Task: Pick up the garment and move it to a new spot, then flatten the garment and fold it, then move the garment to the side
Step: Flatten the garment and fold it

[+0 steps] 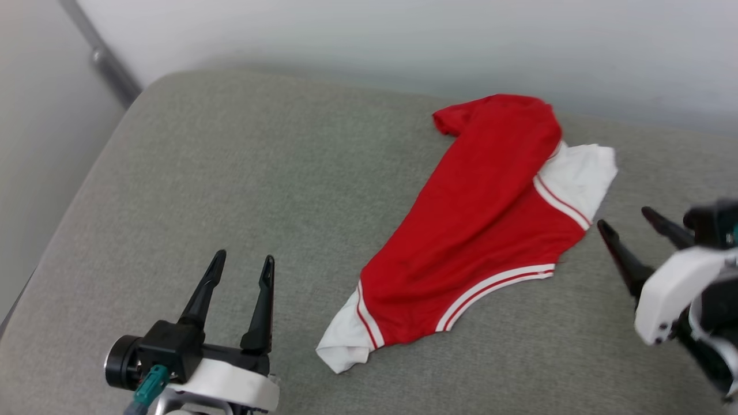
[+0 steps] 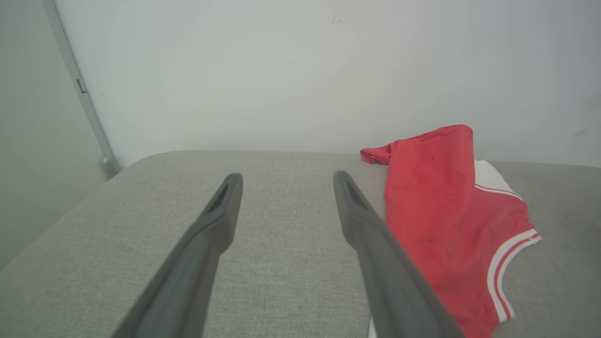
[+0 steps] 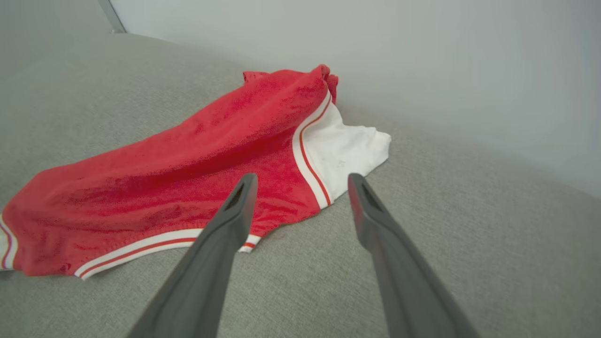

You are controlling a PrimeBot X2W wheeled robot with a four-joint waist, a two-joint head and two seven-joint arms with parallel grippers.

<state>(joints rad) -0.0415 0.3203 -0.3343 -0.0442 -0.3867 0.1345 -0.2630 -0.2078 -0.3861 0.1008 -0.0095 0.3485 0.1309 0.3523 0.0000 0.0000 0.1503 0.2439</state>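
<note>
Nearest, the left hand (image 1: 243, 257) hangs at the lower left, jaws wide and empty, well apart from the shirt, while the right hand (image 1: 625, 217), equally wide and empty, sits just beside its right edge. The shirt (image 1: 478, 230) lies right of centre on the cushion (image 1: 230, 173), rumpled and doubled over, so flattening, folding and setting aside all look undone. Its long axis runs diagonally, with 1 white sleeve (image 1: 340, 349) near-left and the red end pointing far-right toward the wall (image 1: 403, 34).
</note>
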